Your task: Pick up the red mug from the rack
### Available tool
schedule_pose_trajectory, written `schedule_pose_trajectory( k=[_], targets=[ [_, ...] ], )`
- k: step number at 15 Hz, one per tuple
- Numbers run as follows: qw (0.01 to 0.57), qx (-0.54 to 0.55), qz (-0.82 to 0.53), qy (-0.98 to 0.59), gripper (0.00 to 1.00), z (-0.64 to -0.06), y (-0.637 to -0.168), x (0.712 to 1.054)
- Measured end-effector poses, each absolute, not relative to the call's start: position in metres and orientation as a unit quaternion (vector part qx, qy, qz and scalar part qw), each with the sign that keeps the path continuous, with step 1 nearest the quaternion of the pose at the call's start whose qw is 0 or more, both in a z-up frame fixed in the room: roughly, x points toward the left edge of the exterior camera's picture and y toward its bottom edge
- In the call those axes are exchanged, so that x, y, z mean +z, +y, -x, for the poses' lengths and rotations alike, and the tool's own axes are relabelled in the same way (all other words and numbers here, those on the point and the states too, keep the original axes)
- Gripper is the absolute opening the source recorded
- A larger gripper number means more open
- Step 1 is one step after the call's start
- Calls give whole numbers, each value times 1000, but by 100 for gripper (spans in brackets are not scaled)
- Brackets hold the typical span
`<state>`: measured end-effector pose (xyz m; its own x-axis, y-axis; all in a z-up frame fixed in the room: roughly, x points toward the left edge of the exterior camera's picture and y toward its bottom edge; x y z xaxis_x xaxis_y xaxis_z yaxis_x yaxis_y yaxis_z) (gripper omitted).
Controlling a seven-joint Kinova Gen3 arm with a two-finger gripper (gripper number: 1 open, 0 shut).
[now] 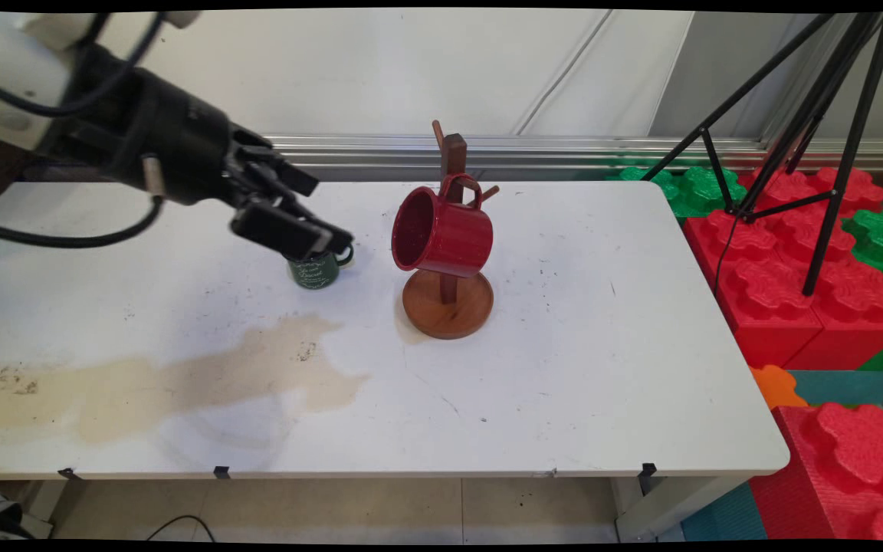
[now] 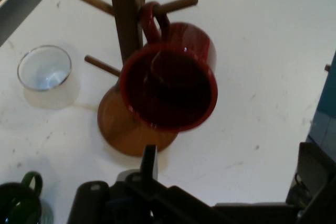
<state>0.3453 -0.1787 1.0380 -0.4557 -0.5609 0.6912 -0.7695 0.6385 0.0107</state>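
Presently: findings follow, item by item, from my own position.
My gripper [image 1: 311, 230]: black, reaching in from the upper left, held above the table and tilted down toward the right. In the main view its tip overlaps the top of the green mug; whether it touches the mug I cannot tell.
Finger state: they are spread; nothing is visibly pinched.
Green mug [image 1: 316, 269]: small, dark green with pale lettering, upright on the table, left of the stand and apart from it. In the hand view [image 2: 20, 203] it sits at the lower left corner with its handle up.
Red mug [image 1: 441, 234]: hangs by its handle from a peg of the stand, lying sideways with its mouth toward the left.
Mug stand [image 1: 448, 303]: dark wooden post with pegs on a round base, near the table's middle.
Clear glass [image 2: 44, 69]: seen in the hand view only, upright, beside the stand.
Table [image 1: 564, 368]: white, with my arm's brownish shadow at the near left.
Surroundings: large red and green foam blocks [image 1: 786, 307] and a black tripod [image 1: 817, 123] to the right.
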Motion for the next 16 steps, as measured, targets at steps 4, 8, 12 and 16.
schedule_pose_trajectory(
  k=[4,8,12,16],
  targets=[
    [340,157,-409,-832,100,-327,-190,1029],
    [339,157,-417,-828,100,-314,-200,1017],
    [346,154,-423,-823,100,-298,-214,996],
    [355,151,-424,-819,100,-286,-226,981]
  ],
)
